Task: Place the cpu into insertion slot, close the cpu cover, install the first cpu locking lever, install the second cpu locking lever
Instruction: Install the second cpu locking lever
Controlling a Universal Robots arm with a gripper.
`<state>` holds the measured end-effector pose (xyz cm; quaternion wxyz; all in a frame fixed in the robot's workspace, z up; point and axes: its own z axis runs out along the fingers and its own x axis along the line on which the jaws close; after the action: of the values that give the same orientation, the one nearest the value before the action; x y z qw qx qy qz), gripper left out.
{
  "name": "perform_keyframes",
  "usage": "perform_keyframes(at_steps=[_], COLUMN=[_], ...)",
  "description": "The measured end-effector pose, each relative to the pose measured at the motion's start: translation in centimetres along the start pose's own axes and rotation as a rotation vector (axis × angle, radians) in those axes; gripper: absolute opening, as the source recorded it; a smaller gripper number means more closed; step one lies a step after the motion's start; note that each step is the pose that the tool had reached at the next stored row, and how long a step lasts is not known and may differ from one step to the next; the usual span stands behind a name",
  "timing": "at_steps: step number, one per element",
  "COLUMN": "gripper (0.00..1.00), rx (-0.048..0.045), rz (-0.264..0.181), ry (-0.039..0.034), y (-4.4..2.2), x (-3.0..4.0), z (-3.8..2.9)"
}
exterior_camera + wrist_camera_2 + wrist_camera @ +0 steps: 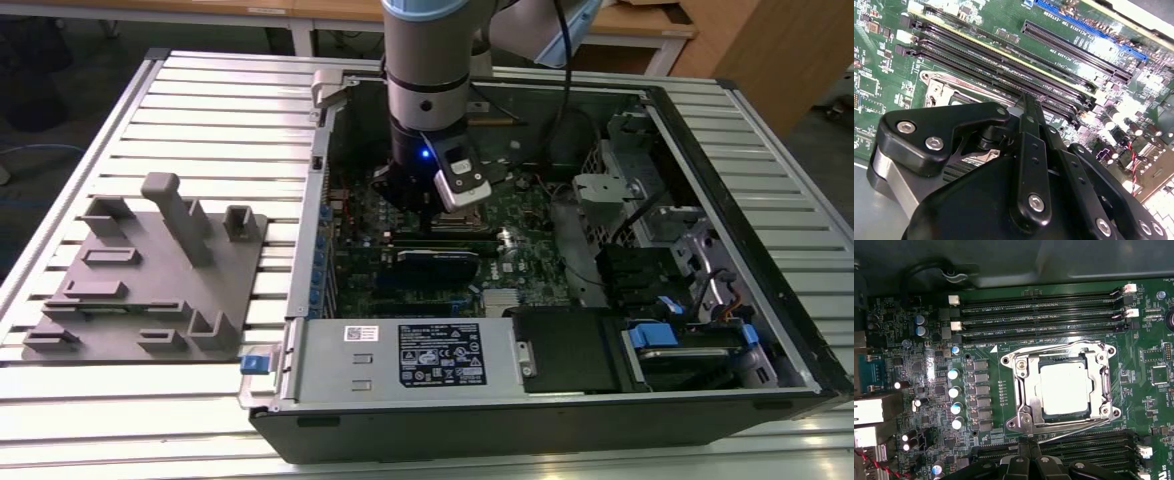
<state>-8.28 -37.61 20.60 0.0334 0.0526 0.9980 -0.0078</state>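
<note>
The cpu (1064, 389) sits seated in the insertion slot (1061, 359), its silver top showing through the window of the cpu cover (1024, 390). The cover lies flat over that slot. The claw (1029, 446) hangs just beside the slot's edge, its black fingers (1029, 112) drawn together, with nothing visible between them.

**No print clear enough to read**

A black label (443, 357) and a white barcode sticker (366, 333) sit on the metal power-supply box (334, 375), at the computer case's (534, 430) edge nearest the exterior camera. Their print cannot be made out. Tiny white lettering beside the motherboard's (1154, 405) memory slots (1044, 304) is likewise unreadable.
</note>
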Motion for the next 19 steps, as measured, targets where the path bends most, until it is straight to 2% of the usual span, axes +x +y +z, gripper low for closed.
perform_keyframes(at_steps=[11, 19], gripper=[0.10, 0.10], rx=[-0.0014, -0.0153], rz=[0.000, -0.002], ry=[0.0001, 0.0015], y=[-0.13, -0.24], x=[0.05, 0.19], z=[0.08, 0.12])
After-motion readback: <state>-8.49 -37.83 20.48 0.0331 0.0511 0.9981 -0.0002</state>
